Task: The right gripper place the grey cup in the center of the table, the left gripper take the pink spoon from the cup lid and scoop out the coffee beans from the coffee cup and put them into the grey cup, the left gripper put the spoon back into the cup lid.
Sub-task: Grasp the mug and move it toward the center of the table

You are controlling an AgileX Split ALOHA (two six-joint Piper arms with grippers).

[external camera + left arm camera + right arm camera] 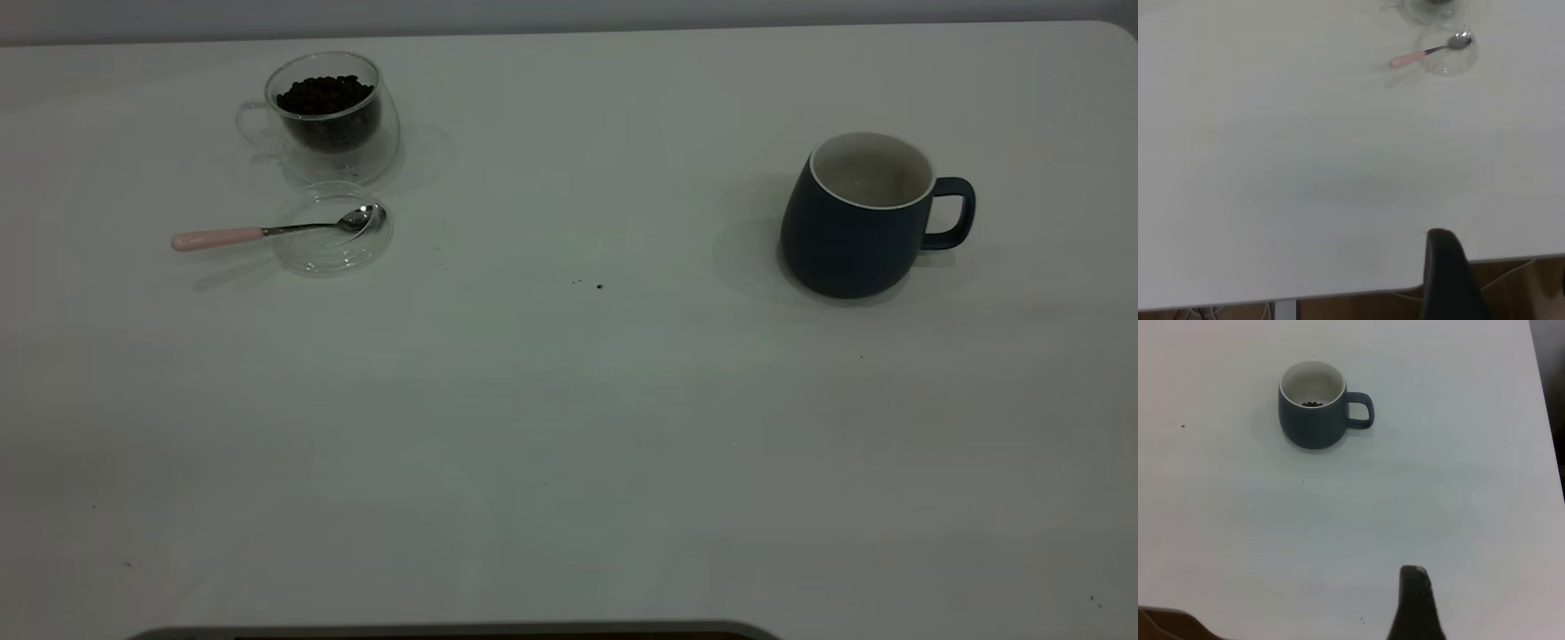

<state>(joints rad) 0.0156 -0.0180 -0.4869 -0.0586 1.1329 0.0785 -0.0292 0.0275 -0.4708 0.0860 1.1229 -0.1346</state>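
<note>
The grey cup (858, 218) stands upright at the table's (569, 427) right side, handle pointing right. In the right wrist view the cup (1313, 413) holds a few dark beans at its bottom. The coffee cup (331, 116) with coffee beans (324, 93) stands far left. In front of it lies the cup lid (333, 236), with the pink spoon (258, 233) resting bowl in the lid and handle pointing left. The spoon (1425, 53) and lid (1450, 59) also show in the left wrist view. The left gripper (1448, 273) and right gripper (1415, 603) hang near the table's edge, far from everything.
A few tiny dark specks (598, 285) lie near the table's middle. The table's near edge (1338, 293) shows in the left wrist view. A dark strip (444, 633) runs along the bottom of the exterior view. Neither arm shows in the exterior view.
</note>
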